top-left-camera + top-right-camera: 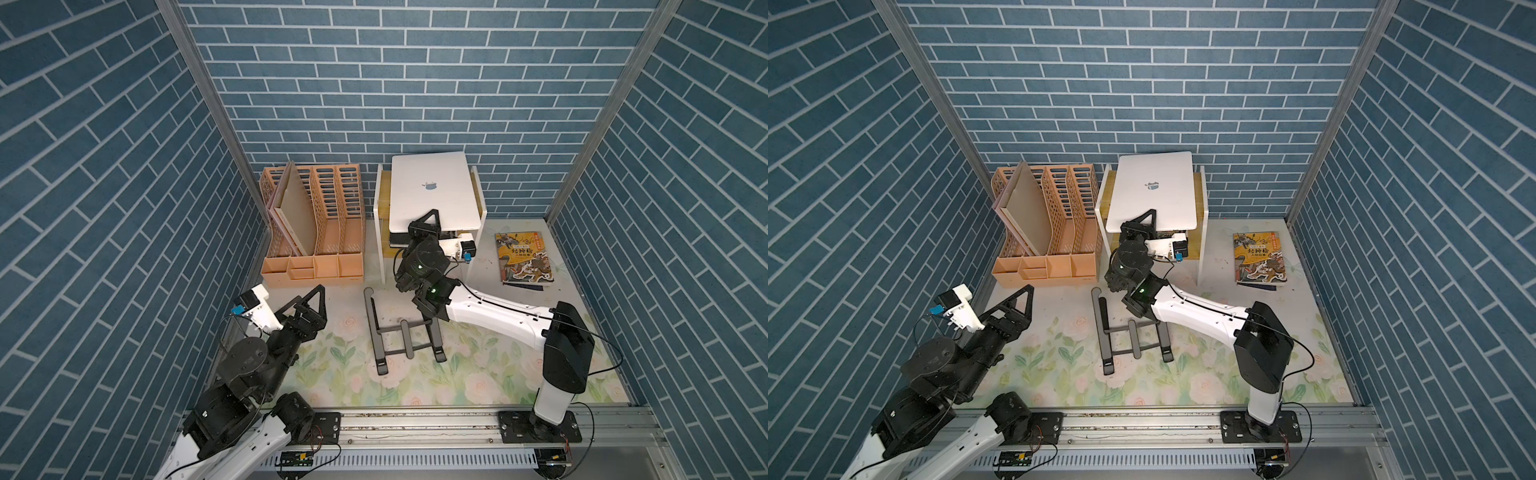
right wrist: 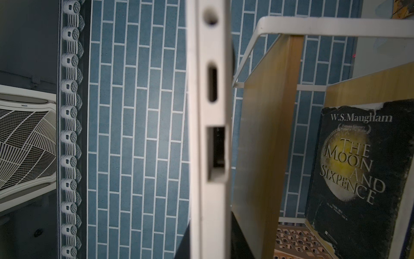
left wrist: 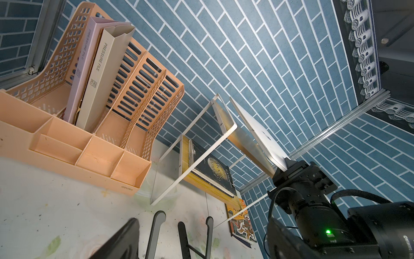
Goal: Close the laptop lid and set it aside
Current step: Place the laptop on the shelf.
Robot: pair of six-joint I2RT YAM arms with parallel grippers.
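While clenched on the laptop point(image 1: 432, 166), right gripper point(image 1: 429, 226), logo point(image 1: 430, 185) beyond caught only in both top views, ports point(image 2: 212, 83) ahead only at the wrist, left gripper point(image 1: 309, 300) splayed.

The floral-printed tabletop point(image 1: 478, 374) carries a peach plastic file organiser point(image 1: 316, 232) far left, a white shelf rack point(image 1: 380, 208) beside it, a black folding metal stand point(image 1: 405, 336) centre, and a yellow illustrated book point(image 1: 525, 257) far right.

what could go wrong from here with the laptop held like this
The right gripper pinches the closed laptop by its near edge alone, tilted over the shelf; it might twist or slip out.
The shelf's white side frames flank the laptop closely, so a corner could catch as it is lowered.
The left gripper is open and well away, so nothing would back up a slip.
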